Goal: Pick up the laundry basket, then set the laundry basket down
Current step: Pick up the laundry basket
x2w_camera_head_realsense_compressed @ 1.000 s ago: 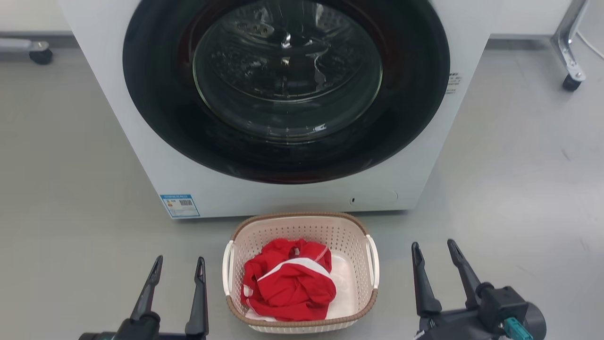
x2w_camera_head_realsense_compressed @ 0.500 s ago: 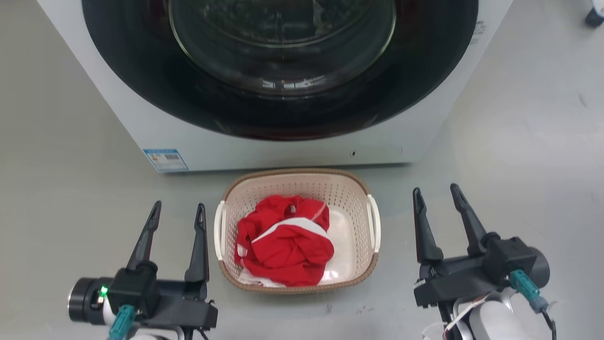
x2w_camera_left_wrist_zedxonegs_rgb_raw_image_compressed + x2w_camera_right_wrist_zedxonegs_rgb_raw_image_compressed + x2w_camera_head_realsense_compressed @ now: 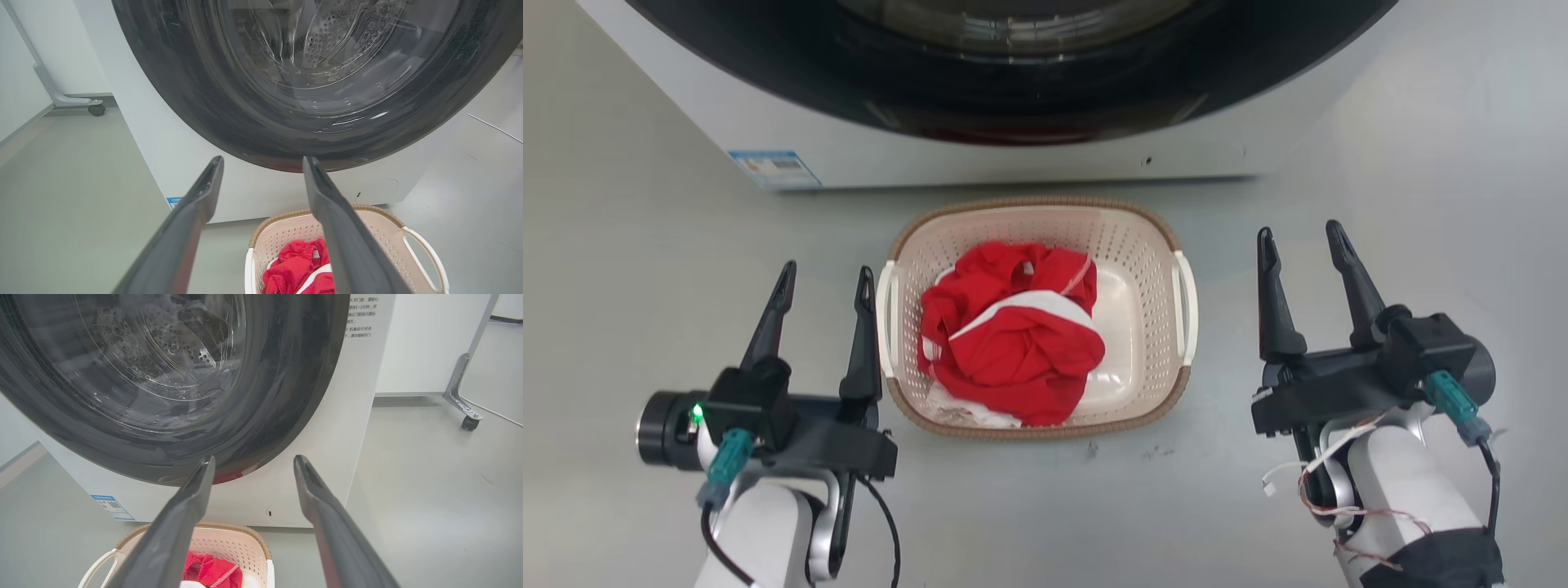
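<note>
As laundry basket [image 3: 1139,245] sits on floor [image 3: 645,269], red garment [image 3: 1013,343] lies inside.

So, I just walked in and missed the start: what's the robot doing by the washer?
It looks set to lift the laundry basket, which sits on the floor in front of the washing machine with red clothing inside. The left gripper and right gripper flank the basket, both open and holding nothing. The basket is not yet gripped.

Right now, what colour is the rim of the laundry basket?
Brown, a woven-look band around the laundry basket; clearest in the head view.
</note>
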Motion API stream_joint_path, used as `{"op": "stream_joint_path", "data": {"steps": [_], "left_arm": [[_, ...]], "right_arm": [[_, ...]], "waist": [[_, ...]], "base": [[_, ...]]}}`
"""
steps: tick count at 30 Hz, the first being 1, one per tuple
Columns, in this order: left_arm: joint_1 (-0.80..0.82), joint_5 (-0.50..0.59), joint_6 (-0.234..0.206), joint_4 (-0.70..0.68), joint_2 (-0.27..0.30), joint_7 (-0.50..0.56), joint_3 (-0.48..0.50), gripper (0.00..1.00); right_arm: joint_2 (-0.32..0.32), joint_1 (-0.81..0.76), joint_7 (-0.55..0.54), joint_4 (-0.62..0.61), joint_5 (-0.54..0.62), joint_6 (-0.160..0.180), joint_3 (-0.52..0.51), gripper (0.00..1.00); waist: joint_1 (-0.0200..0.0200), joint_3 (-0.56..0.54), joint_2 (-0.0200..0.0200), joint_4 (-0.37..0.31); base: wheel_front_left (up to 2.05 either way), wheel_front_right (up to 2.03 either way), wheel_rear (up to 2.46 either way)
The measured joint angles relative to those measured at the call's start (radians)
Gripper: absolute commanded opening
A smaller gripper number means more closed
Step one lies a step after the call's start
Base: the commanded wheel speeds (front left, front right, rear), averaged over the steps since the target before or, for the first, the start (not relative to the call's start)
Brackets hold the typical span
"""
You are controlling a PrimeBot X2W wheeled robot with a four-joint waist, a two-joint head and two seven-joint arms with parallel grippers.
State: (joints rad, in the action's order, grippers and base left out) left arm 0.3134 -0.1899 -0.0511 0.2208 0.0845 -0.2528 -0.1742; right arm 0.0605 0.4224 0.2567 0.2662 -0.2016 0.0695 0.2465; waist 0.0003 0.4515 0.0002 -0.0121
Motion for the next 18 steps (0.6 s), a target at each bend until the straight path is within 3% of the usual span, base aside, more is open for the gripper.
{"op": "stream_joint_path", "data": {"steps": [18], "left_arm": [[0.23, -0.029, 0.022, 0.181, -0.023, 0.0, 0.006, 1.0]], "right_arm": [[0.004, 0.206, 0.0, 0.142, -0.001, -0.014, -0.036, 1.0]], "waist": [[0.0, 0.264, 0.0001, 0.021]], "base": [[0.0, 0.0, 0.0]]}}
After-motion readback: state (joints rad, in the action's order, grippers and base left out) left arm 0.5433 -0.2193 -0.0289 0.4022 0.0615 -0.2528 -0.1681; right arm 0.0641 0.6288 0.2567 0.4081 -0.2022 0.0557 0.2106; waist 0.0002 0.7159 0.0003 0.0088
